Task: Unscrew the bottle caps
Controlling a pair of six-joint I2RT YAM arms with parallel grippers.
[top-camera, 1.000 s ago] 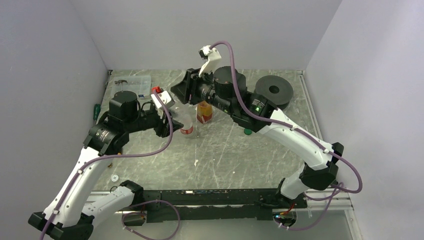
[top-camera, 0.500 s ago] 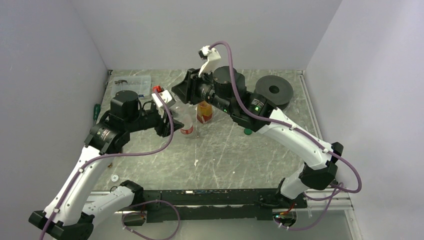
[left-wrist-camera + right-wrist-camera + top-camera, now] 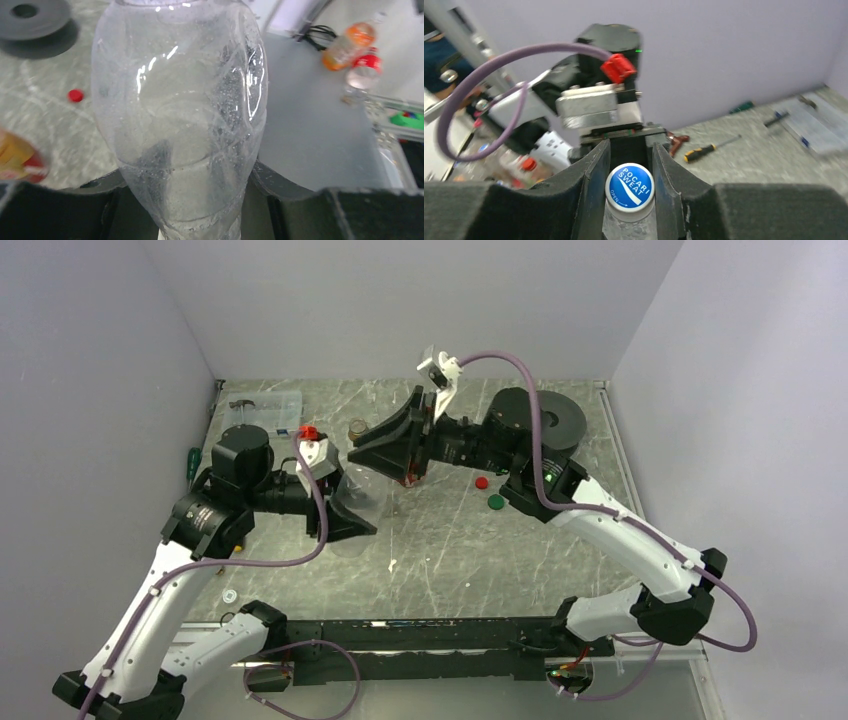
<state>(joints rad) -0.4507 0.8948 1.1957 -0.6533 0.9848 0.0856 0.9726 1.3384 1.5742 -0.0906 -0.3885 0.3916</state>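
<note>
Grey marbled table (image 3: 440, 550), boxed in by pale lilac walls, has both arms meeting over its middle. From above, the plain bottle (image 3: 360, 498) is held tilted between them, but its top is hidden behind the right gripper (image 3: 388, 445). Only the right wrist camera shows the white cap (image 3: 629, 187), printed in blue, pinched between that gripper's two fingers, which press against both its sides. The left wrist camera shows the left gripper (image 3: 187, 192) clamped round the bottle's lower body, the clear wet-looking wall filling most of that view. At its left edge is a blurred amber bottle (image 3: 15, 157).

A loose red cap (image 3: 481, 482) and a green cap (image 3: 495, 502) lie near each other on the table, right of the held bottle. The black spool (image 3: 565, 420) at the far right is partly covered by the right arm. A clear tray (image 3: 265, 408) sits in the far left corner, and a green-handled screwdriver (image 3: 193, 462) lies by the left wall.
</note>
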